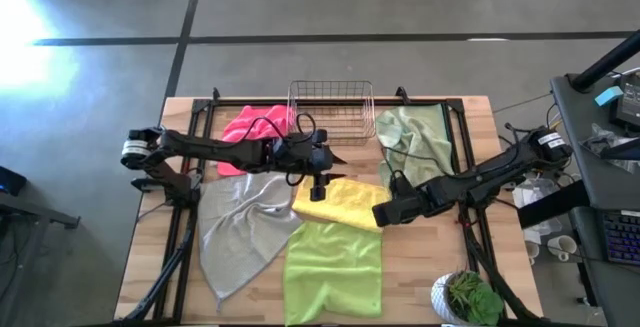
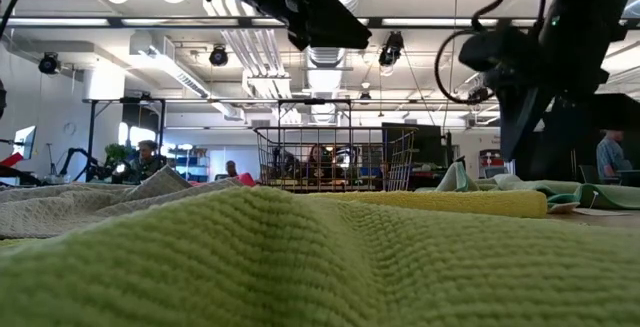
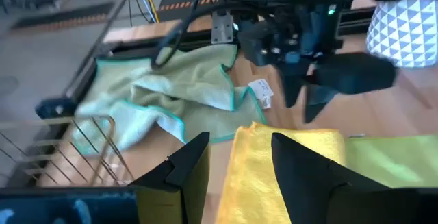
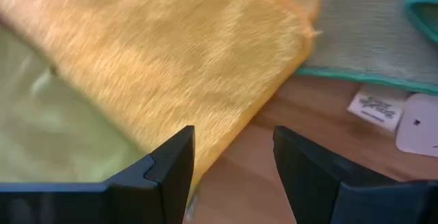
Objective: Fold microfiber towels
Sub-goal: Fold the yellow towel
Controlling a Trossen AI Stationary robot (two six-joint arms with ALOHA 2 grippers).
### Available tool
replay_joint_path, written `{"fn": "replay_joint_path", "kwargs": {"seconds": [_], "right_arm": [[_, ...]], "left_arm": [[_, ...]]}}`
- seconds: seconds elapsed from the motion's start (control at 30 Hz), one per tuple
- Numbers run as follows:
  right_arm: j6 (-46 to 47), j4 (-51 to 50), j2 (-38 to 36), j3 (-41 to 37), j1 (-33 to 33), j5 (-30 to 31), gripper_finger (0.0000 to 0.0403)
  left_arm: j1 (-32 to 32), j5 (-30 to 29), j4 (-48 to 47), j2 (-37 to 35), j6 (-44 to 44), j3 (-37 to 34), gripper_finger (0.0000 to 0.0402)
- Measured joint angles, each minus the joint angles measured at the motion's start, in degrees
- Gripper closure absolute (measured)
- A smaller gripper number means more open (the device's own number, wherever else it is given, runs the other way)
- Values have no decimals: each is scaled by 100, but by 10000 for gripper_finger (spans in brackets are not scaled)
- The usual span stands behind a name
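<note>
**Op:** Hovering my left gripper [image 1: 318,193] over the folded yellow microfiber towel [image 1: 341,203] mid-table, jaws parted, empty. My right gripper [image 1: 383,213] sits at that towel's right edge, partly open, holding nothing.

**Spotter:** Risk?

**Op:** Closing there could pinch the lime green cloth [image 1: 333,270] touching it, I reckon, dragging both.

**Spotter:** Views?

**Op:** My right wrist camera shows bare wood under the fingers [image 4: 168,168]; overhead can't.
</note>
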Motion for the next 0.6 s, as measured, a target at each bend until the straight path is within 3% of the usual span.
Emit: {"fn": "replay_joint_path", "kwargs": {"seconds": [0.23, 0.47, 0.6], "right_arm": [[397, 607, 0, -350, -2, 113, 216], [198, 895, 2, -498, -2, 99, 216], [-122, 897, 2, -498, -2, 81, 216]], "left_arm": [[2, 0, -516, -7, -253, 4, 259], [4, 0, -1989, 7, -257, -8, 259], [4, 1, -2365, 170, -302, -56, 259]]}}
